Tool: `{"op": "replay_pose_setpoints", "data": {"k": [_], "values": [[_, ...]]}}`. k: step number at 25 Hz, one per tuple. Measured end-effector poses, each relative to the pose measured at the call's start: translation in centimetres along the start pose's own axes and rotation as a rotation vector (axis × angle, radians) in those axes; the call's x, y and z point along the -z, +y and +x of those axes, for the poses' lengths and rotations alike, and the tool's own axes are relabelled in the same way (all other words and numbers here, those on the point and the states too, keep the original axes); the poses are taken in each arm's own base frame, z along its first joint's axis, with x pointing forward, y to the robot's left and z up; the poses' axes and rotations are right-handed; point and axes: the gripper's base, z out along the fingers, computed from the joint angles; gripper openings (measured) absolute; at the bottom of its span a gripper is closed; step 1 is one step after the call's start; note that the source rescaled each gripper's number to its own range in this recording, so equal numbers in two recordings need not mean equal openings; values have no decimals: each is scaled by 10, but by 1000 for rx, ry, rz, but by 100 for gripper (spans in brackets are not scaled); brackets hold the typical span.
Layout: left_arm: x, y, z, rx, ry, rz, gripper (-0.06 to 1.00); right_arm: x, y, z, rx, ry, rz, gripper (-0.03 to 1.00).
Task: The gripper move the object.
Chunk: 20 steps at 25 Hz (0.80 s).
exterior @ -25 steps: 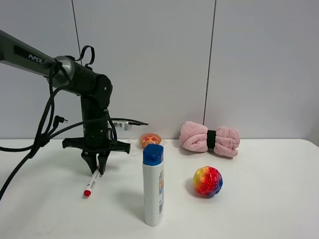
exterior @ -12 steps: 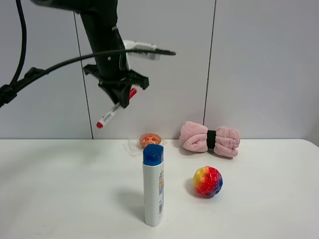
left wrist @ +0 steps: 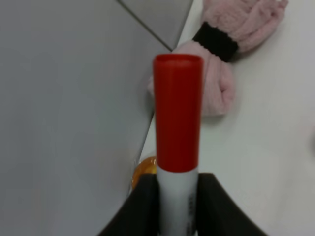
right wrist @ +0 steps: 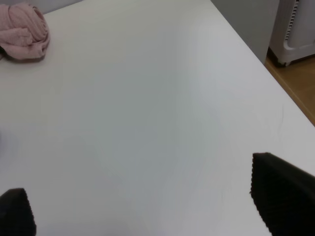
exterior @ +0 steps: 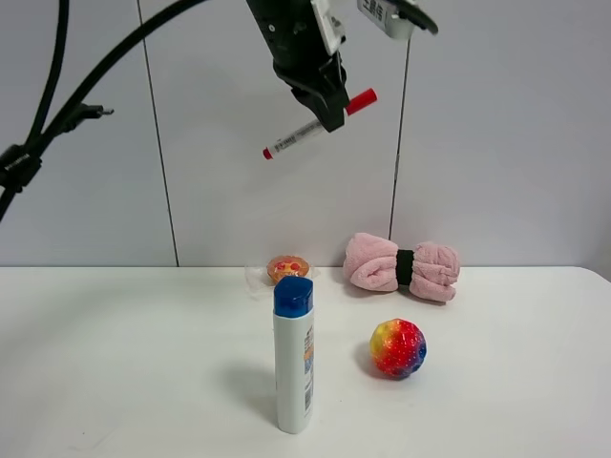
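Left claw (exterior: pixel 331 114) is closed on the marker (exterior: pixel 298 136). The white barrel is pinched between both fingers (left wrist: pixel 142 204), and the red cap is left sticking out past them. The marker is held tilted, high in front of the wall and well above the table (exterior: pixel 115 382). On the table a white bottle (exterior: pixel 293 367) with a blue cap is stood upright, with a rainbow ball (exterior: pixel 398 348) near its right. A pink towel roll (exterior: pixel 402 266) and a small orange item (exterior: pixel 287 268) are seen by the wall. Right claw (right wrist: pixel 147 201) is spread wide over the white table.
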Motion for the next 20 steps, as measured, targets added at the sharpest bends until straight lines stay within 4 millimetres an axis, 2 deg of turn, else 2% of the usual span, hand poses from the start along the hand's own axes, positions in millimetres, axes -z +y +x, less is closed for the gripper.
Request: {"op": "replay_pose_setpoints", "data": {"k": [3, 8, 14, 20], "values": [[-28, -13, -3, -150, -6, 23, 0, 0, 0, 0, 0, 0, 0, 100], [-74, -35, 0, -286, 2, 66, 0, 0, 0, 0, 0, 0, 0, 100], [-106, -52, 3, -306, -10, 100, 0, 0, 0, 0, 0, 0, 0, 100], [-135, -64, 15, -254, 22, 137, 0, 0, 0, 0, 0, 0, 0, 100]]}}
